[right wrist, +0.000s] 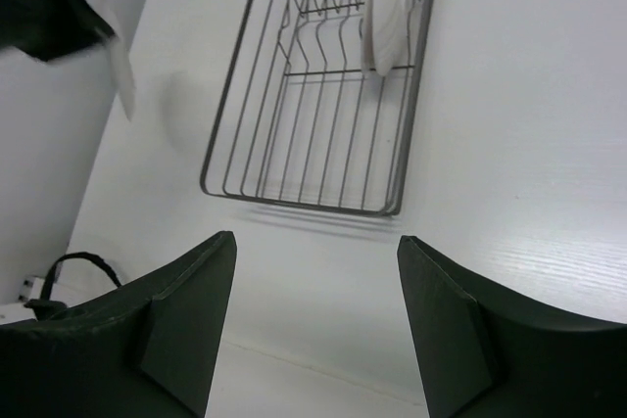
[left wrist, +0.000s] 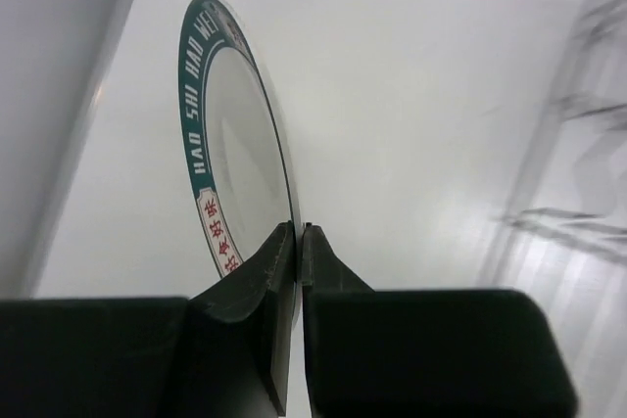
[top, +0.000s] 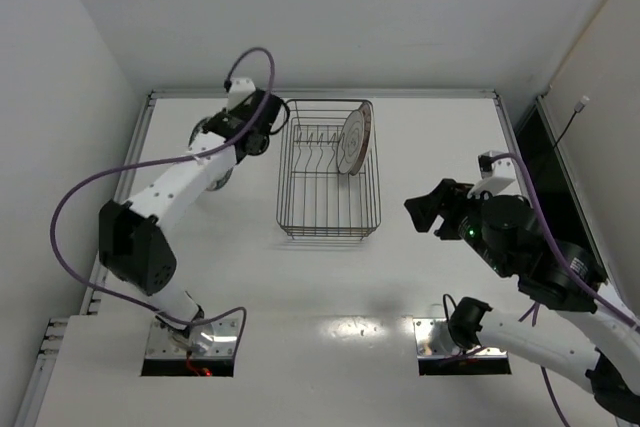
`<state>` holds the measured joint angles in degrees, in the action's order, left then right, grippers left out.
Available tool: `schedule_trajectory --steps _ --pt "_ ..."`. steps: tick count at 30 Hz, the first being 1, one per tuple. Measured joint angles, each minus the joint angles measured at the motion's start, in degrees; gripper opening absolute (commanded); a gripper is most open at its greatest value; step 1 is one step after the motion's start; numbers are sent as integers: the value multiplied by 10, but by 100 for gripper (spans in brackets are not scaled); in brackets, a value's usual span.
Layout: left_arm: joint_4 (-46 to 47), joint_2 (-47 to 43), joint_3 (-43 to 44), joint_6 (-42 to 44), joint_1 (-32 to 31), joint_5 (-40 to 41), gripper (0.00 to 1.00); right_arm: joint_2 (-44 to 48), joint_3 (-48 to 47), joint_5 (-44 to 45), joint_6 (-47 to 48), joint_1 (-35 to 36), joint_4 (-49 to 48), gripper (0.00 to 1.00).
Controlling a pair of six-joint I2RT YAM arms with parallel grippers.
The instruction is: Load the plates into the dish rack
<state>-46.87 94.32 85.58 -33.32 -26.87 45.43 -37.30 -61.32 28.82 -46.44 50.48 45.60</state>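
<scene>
Desk (top: 430, 147) seen from above: dish rack (top: 328, 209) at centre, with the sunburst plate (top: 354, 139) upright at its right end. The left pincer (top: 256, 131) hovers near the rack's far left corner. The right pincer (top: 432, 209) waits well apart. A purple cable (top: 262, 55) loops overhead.

Left wrist: the pincer is clenched on the rim of the dark-rimmed plate (left wrist: 230, 144), held on edge. So thin a pinch could let the plate swing or slip.

Right wrist: the pincer is spread, grasping nothing. The rack's wall and tines (right wrist: 325, 2) stand between the held plate and a slot.
</scene>
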Motion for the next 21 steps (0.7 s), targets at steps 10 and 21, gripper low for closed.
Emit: schedule_trajectory --steps 10,21 --pt "154 -117 165 -40 -42 -269 0 57 47 22 -31 -1 59 64" --pt "416 4 7 -118 -50 -504 0 96 53 22 -40 -1 99 61"
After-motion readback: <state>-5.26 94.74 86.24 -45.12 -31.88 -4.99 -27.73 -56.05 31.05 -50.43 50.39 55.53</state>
